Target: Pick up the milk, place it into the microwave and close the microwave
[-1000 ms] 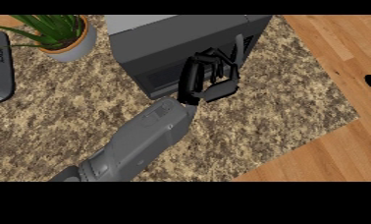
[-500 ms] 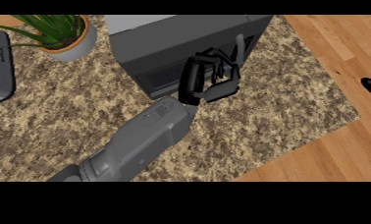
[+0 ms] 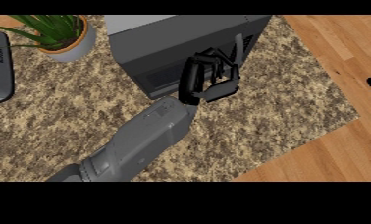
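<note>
Black microwave [image 3: 181, 46] sits on the speckled stone desk [image 3: 72, 105]. One hand [image 3: 206, 78] rests against its front, fingers curled, apparently holding nothing. Milk is not visible; presumably inside. Door appears nearly shut. Remaining step, by judgement: confirm full closure.

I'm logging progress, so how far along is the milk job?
No milk shows on the counter, so it is likely already inside. The left hand is at the front of the microwave, whose door looks about shut. Left: confirm it is closed, then withdraw.
</note>
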`<state>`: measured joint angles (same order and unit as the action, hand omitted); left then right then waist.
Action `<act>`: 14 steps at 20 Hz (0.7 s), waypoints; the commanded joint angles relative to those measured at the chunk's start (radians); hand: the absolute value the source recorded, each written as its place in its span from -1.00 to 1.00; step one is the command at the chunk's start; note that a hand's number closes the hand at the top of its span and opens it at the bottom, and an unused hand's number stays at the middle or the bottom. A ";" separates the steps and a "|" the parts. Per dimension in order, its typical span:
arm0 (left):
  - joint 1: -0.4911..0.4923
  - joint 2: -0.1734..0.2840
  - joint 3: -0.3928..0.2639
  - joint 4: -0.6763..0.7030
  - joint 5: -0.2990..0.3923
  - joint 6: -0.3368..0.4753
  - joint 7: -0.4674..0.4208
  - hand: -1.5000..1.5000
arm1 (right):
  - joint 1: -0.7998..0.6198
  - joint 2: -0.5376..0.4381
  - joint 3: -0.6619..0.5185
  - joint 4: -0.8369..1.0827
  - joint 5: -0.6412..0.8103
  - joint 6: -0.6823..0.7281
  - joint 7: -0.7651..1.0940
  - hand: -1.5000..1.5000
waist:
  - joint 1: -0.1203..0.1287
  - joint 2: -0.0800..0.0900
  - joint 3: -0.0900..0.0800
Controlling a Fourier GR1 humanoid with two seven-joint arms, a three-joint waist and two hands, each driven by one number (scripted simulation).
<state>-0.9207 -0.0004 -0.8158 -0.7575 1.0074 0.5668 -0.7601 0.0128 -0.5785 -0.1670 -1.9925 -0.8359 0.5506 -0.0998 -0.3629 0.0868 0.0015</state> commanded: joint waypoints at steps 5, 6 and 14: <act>-0.075 0.000 0.016 0.076 0.031 -0.039 0.014 1.00 | -0.008 -0.025 -0.005 0.003 -0.037 0.019 0.014 -1.00 | -0.012 0.014 -0.002; -0.080 0.000 -0.021 0.093 0.010 -0.035 0.029 1.00 | -0.019 -0.028 -0.002 0.000 -0.048 0.030 0.011 -1.00 | -0.015 0.015 0.002; -0.060 0.000 -0.057 0.178 0.026 0.033 0.084 1.00 | -0.025 -0.050 0.005 -0.012 -0.116 0.064 0.022 -1.00 | 0.014 0.011 0.001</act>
<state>-0.9689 -0.0009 -0.8952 -0.6980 1.0042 0.5841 -0.7375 -0.0088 -0.6169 -0.1626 -1.9983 -0.9243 0.6022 -0.0838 -0.3576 0.0833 0.0055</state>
